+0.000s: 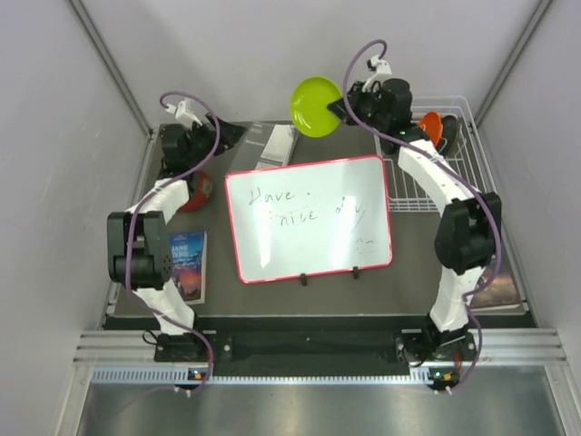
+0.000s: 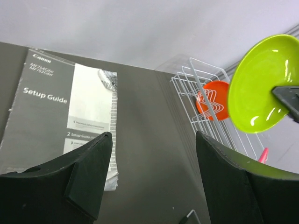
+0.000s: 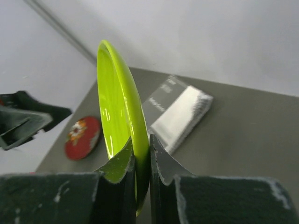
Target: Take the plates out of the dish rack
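My right gripper (image 1: 339, 109) is shut on the rim of a lime green plate (image 1: 315, 106) and holds it on edge in the air, left of the white wire dish rack (image 1: 454, 186). The wrist view shows the plate (image 3: 117, 112) pinched between both fingers. An orange plate (image 1: 429, 123) stands in the rack, also seen from the left wrist (image 2: 211, 100). A red floral plate (image 1: 196, 191) lies flat on the table at the left, beside my left arm. My left gripper (image 1: 238, 133) is open and empty, above the table near a booklet.
A pink-framed whiteboard (image 1: 307, 218) lies in the middle of the table. A Setup Guide booklet (image 1: 277, 145) lies behind it. A paperback (image 1: 189, 263) lies at the near left, another book (image 1: 499, 291) at the near right. Grey walls close in on three sides.
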`<move>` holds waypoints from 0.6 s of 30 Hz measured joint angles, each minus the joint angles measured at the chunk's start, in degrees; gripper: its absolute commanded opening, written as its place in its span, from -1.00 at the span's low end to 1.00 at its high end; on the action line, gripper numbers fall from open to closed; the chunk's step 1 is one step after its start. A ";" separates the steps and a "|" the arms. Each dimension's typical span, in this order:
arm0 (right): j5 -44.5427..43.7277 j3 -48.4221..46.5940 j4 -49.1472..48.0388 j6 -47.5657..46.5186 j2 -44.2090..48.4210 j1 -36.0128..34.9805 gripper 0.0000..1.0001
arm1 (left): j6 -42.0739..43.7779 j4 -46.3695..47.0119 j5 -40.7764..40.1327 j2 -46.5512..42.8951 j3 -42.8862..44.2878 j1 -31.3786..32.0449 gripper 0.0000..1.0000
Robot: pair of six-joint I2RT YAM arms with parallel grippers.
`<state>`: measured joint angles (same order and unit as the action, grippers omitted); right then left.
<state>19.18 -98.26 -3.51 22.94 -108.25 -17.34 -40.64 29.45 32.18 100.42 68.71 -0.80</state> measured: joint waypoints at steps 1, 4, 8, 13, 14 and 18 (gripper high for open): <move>1.64 0.00 -1.42 1.75 -0.98 -0.57 -1.00 | -0.48 1.31 0.04 0.46 0.00 0.20 0.52; 4.98 0.00 -5.01 6.23 -3.56 -1.92 -1.00 | -2.80 5.27 0.50 2.12 0.00 1.22 0.51; 8.37 -0.74 -8.81 11.28 -7.74 -3.50 -1.00 | -6.32 11.30 1.90 4.81 0.00 2.03 0.50; 10.56 -2.08 -11.13 15.08 -11.96 -5.44 -1.00 | -9.40 16.02 3.06 6.86 0.00 2.89 0.49; 11.04 -2.12 -11.56 15.67 -12.41 -5.81 -1.00 | -9.88 16.83 3.19 6.97 0.00 3.06 0.48; 12.85 -3.85 -12.41 17.51 -14.23 -6.86 -1.00 | -10.75 18.78 4.04 6.99 0.00 3.67 0.37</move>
<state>32.03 -102.10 -15.92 40.45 -122.48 -24.21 -51.40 48.23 36.23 107.42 68.71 2.87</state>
